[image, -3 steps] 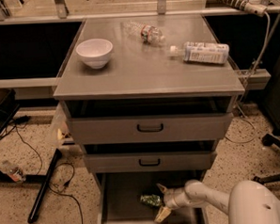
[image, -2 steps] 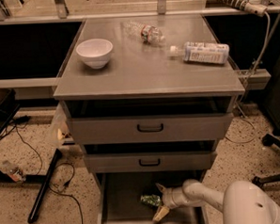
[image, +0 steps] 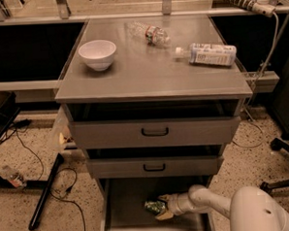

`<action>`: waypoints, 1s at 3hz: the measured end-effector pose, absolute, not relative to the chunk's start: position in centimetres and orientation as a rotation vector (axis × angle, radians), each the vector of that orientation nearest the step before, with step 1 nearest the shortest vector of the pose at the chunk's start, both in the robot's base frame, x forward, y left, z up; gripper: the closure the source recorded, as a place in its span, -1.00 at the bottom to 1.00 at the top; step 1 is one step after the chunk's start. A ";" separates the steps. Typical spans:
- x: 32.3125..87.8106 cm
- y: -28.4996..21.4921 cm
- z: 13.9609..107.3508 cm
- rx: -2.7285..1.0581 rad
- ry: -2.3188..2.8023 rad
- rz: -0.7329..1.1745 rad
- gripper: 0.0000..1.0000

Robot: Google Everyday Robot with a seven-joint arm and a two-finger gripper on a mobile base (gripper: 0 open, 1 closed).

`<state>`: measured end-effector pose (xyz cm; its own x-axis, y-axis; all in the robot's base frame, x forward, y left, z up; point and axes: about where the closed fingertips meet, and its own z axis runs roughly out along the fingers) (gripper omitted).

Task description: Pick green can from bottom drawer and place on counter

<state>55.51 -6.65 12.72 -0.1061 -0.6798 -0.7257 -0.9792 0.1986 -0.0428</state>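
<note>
The green can [image: 151,207] lies on its side on the floor of the bottom drawer [image: 124,206], which is pulled out at the foot of the cabinet. My gripper [image: 162,208] reaches in from the right on the white arm [image: 207,204], low over the drawer floor. It is open, with one tan finger [image: 163,199] above and one below the can's right end. The can rests on the floor. The grey counter [image: 147,73] is the cabinet's top, well above.
On the counter stand a white bowl [image: 97,54] at the left and two clear plastic bottles [image: 150,33] [image: 211,54] lying at the back right. Two grey drawer fronts with black handles [image: 154,132] [image: 153,167] overhang the bottom drawer. Cables and a black bar [image: 45,193] lie on the floor at left.
My gripper has edged slightly left, closer around the can's right end. The can has not moved.
</note>
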 end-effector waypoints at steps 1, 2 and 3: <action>55.5 -6.6 12.7 -1.546 1.856 0.618 0.28; 55.5 -6.6 12.7 -1.546 1.856 0.618 0.74; 54.8 -6.8 13.2 -1.552 1.869 0.612 1.00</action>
<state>54.76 -6.83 13.18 -0.1117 -0.6887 -0.7164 -0.9790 0.1998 -0.0394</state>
